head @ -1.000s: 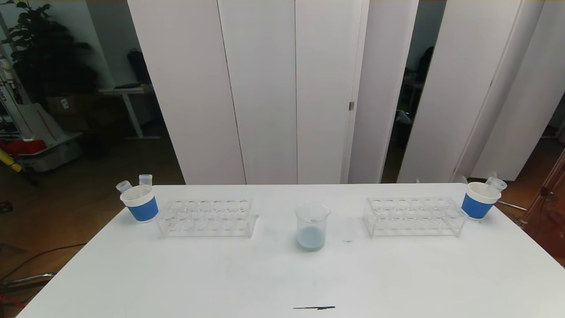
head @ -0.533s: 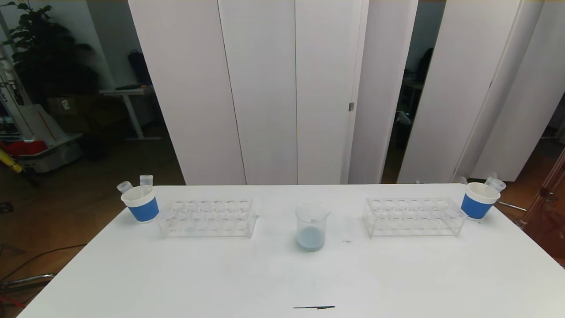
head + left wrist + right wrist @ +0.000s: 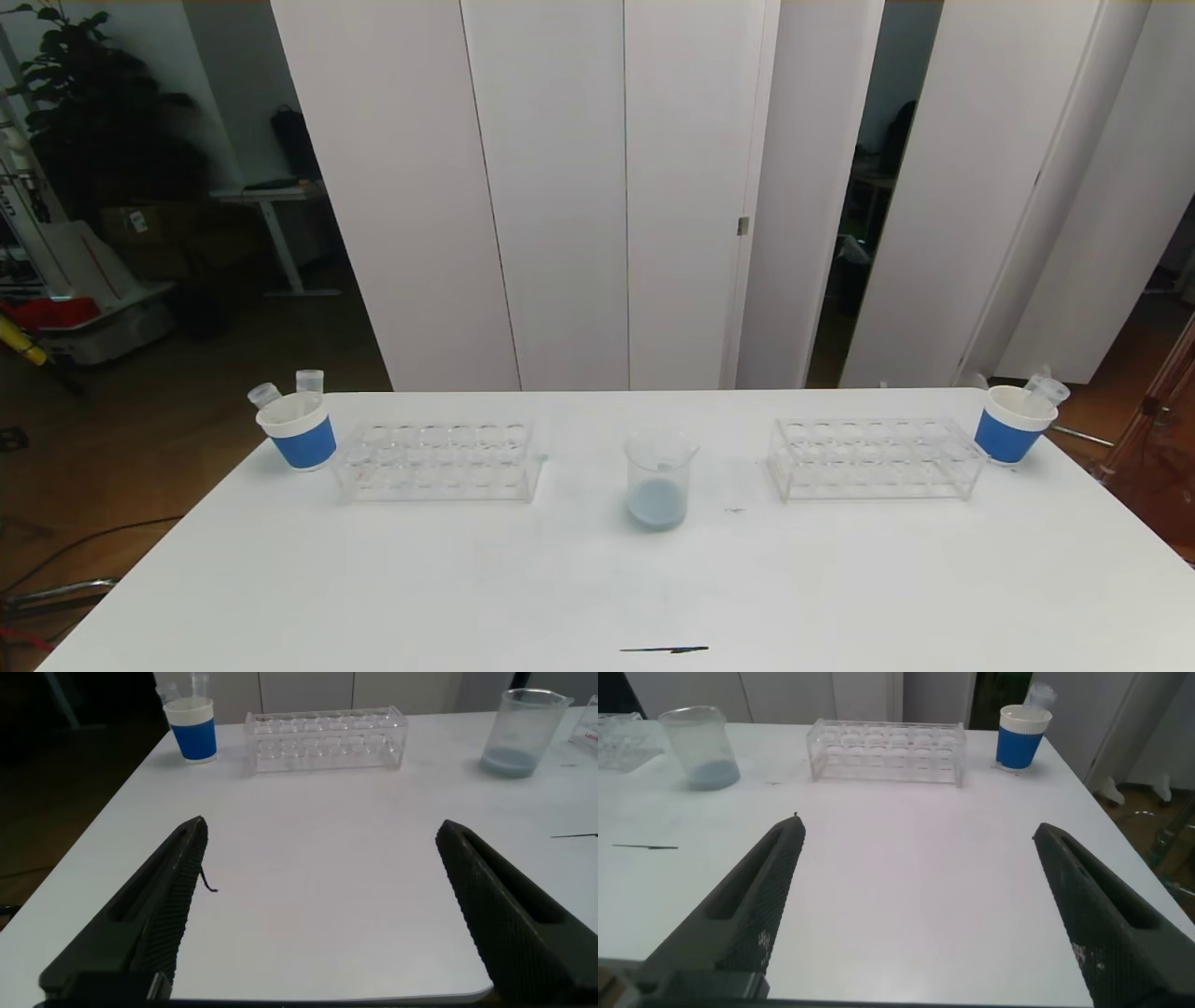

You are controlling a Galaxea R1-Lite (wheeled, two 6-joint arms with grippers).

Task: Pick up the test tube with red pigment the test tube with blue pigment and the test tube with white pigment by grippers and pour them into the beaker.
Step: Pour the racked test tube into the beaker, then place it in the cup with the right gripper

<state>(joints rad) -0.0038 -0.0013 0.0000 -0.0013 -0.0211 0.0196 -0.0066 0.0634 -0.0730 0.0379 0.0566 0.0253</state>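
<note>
The clear glass beaker (image 3: 660,478) stands mid-table with pale blue-grey liquid at its bottom; it also shows in the left wrist view (image 3: 512,733) and the right wrist view (image 3: 699,747). No test tube with red, blue or white pigment is in view. Clear tubes (image 3: 308,380) lean in the left cup, and one more tube (image 3: 1046,385) leans in the right cup. Both arms are outside the head view. My left gripper (image 3: 322,826) hovers open over the table's near left part, holding nothing. My right gripper (image 3: 920,826) hovers open over the near right part, also holding nothing.
Two clear tube racks (image 3: 437,459) (image 3: 876,457) flank the beaker, with no tubes in them. A white-and-blue paper cup (image 3: 299,431) stands at the far left corner and another (image 3: 1013,427) at the far right. A thin black mark (image 3: 665,650) lies near the front edge.
</note>
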